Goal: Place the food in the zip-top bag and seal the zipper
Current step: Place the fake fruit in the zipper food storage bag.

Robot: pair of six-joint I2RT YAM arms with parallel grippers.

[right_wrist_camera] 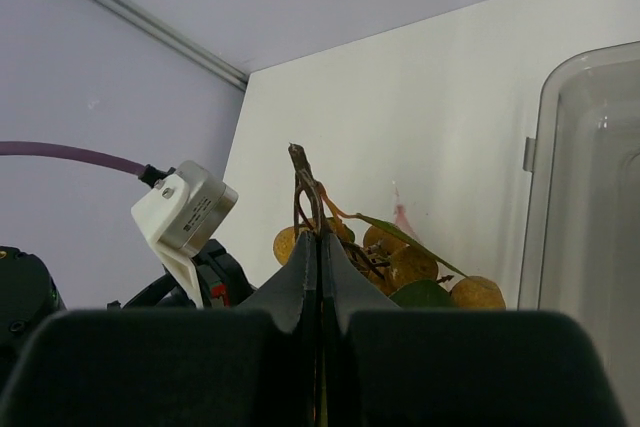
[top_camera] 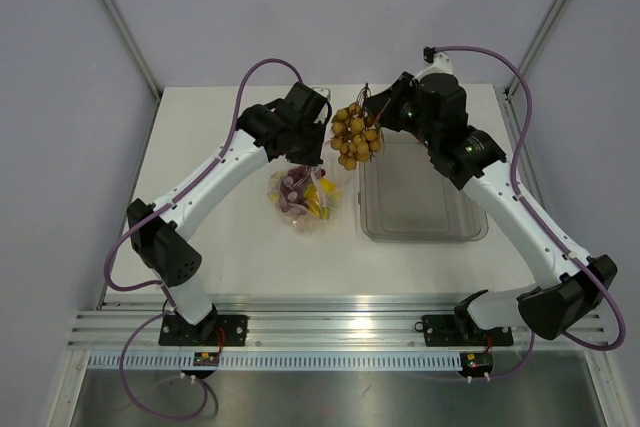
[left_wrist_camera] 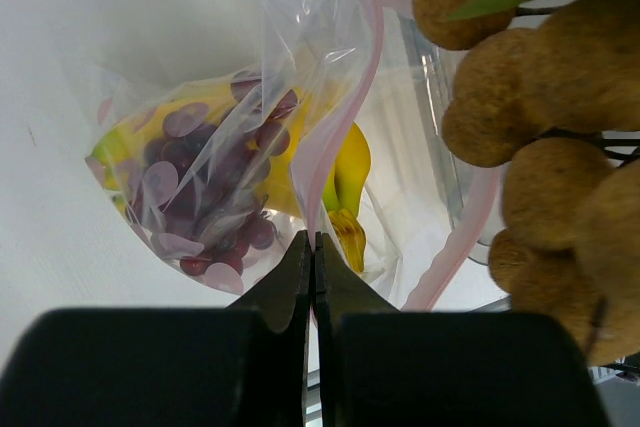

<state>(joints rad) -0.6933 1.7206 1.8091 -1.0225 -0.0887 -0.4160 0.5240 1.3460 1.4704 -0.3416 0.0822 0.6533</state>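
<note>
On the white counter (top_camera: 230,247), just left of the clear rigid tray (top_camera: 425,209), lies the zip-top bag (top_camera: 300,212), with the bananas (top_camera: 322,197) and the dark red grapes (top_camera: 290,190) inside it. The overhead view gives that layout. It also shows the tan-orange fruit cluster (top_camera: 357,137) hanging clear of the counter between the two wrists, over the far end of the bag and near the tray's far left corner. Neither pair of fingers can be made out from up there.

The left wrist view fills that in. The left end effector (left_wrist_camera: 312,245) is clenched, its fingers pressed together on the zipper (left_wrist_camera: 350,97), the pink-red strip that runs from the fingertips up along the bag's mouth. A second pink strip curves away on the right, so the mouth stands agape. The grapes sit to the left behind the dotted film, with the bananas touching them on the right. The fruit cluster fills the right edge of this view, outside the bag.

The right wrist view shows what the others hide. The right end effector (right_wrist_camera: 318,245) is clenched on the fruit cluster's woody stem (right_wrist_camera: 303,172), which sticks up past the fingertips, with the round fruits and a green leaf (right_wrist_camera: 420,292) beyond. The tray's rounded corner sits at the right of this view, and the left arm's white camera housing (right_wrist_camera: 185,212) at the left.
</note>
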